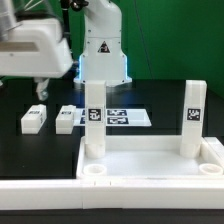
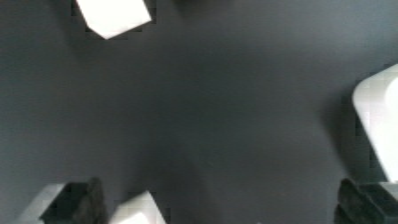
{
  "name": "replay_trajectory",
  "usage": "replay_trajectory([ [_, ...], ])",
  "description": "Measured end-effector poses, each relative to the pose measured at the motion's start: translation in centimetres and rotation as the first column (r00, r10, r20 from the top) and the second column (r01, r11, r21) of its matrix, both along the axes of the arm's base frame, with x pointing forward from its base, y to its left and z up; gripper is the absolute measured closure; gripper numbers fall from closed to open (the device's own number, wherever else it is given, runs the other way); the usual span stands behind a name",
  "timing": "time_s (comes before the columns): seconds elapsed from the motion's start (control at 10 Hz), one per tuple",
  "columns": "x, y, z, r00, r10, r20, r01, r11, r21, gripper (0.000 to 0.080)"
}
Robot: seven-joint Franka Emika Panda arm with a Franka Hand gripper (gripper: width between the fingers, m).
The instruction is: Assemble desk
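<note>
Right at the front, a long white bar (image 1: 40, 192) stretched across the view. Just behind it, the desk's tabletop (image 1: 150, 160): flat on the black bench (image 1: 30, 150), raised rim and round sockets facing up, long axis running from the exterior view's left to its right. Two legs planted upright in the far corners, the left leg (image 1: 93, 125) and the right leg (image 1: 193, 120), long axes vertical, tags toward the camera. Near corner sockets showing as open rings. Off to the exterior view's left, apart from the tabletop, two loose legs lying flat side by side: outer leg (image 1: 33, 120) and inner leg (image 1: 66, 118), both pointing roughly away from the camera. Beside them, the marker board (image 1: 125, 117), flat on the bench. Up above the outer leg, the pincer (image 1: 41, 92), spread wide, gripping nothing, clear of the bench. From the wrist: bare dark bench between the fingers, white pieces only at the edges.
</note>
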State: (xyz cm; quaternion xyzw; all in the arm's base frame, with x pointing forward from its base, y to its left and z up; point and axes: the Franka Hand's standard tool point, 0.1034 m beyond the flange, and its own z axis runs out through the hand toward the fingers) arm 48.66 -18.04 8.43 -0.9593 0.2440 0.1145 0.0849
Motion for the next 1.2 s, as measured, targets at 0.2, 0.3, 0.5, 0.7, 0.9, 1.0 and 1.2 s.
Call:
replay_trajectory([
  [0.2,-1.9,0.7,-1.4,0.995,-0.017,-0.098,0.025,0.997,0.078,0.0151],
  [0.3,-2.5,0.8,-1.4,0.984,-0.013,-0.178,0.039,0.99,0.139,0.0151],
  [0.5,-2.5,1.3,-1.4,0.96,0.012,-0.279,0.045,0.979,0.197,0.0151],
  [0.7,-3.2,1.4,-1.6,0.917,0.04,-0.397,0.075,0.96,0.271,0.0151],
  [0.9,-3.4,3.4,-2.4,0.882,0.053,-0.469,0.099,0.951,0.293,0.0151],
  [1.0,-3.1,4.1,-2.5,0.883,0.064,-0.465,0.088,0.95,0.298,0.0151],
  [1.2,-3.4,4.0,-2.6,0.878,0.054,-0.475,0.103,0.949,0.298,0.0151],
])
